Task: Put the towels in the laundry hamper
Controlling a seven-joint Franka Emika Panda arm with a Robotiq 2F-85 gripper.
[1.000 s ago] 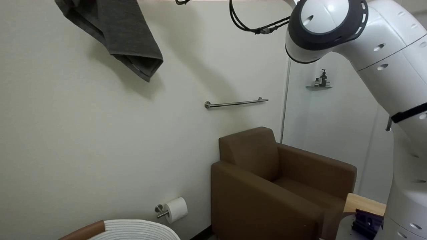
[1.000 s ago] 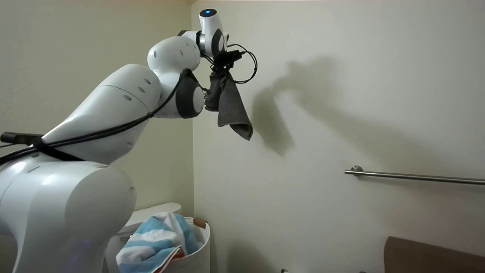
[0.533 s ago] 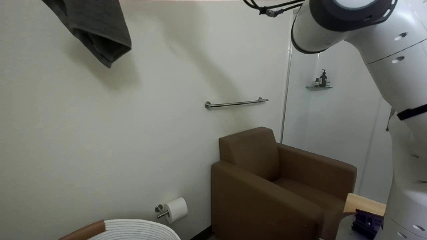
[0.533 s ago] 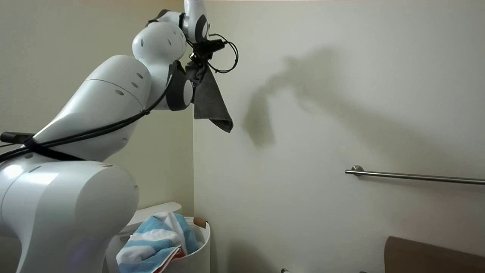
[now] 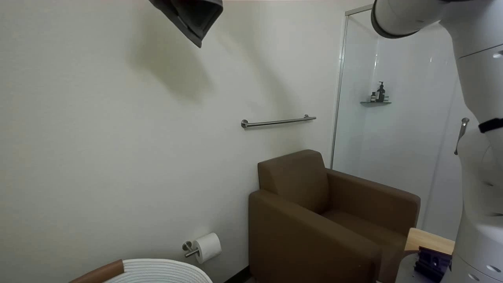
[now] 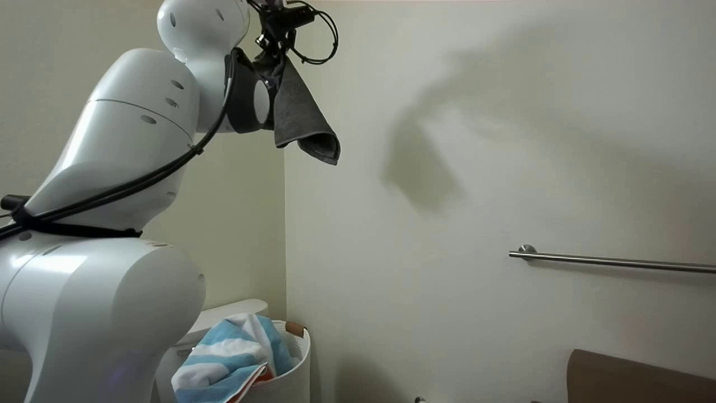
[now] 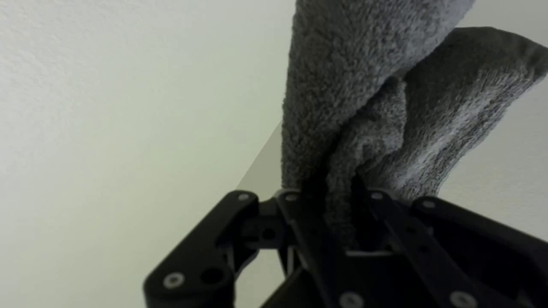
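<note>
Two pale walls (image 6: 447,291) are meeting behind one claw (image 7: 338,199), which is clenching one grey towel (image 6: 302,112) in midair. Below, one striped towel (image 6: 224,361) is overhanging the rim of one hamper (image 6: 290,386). One rail (image 5: 279,122) and one paper roll (image 5: 208,247) are projecting from one wall near one armchair (image 5: 314,228).

Light was soft and fairly dim in both exterior views. In an exterior view, the arm (image 6: 123,112) carried pale glare on its upper curves, below the hand (image 6: 275,53), and a broad, soft-edged shadow (image 6: 422,162) spread over the wall (image 6: 447,291) beside and below the hand. Another lay well beneath, near the hamper (image 6: 292,386). In the wrist view, the hand was dark and out of focus; just beyond it, the grey towel (image 7: 338,77) showed its pile crisply.
</note>
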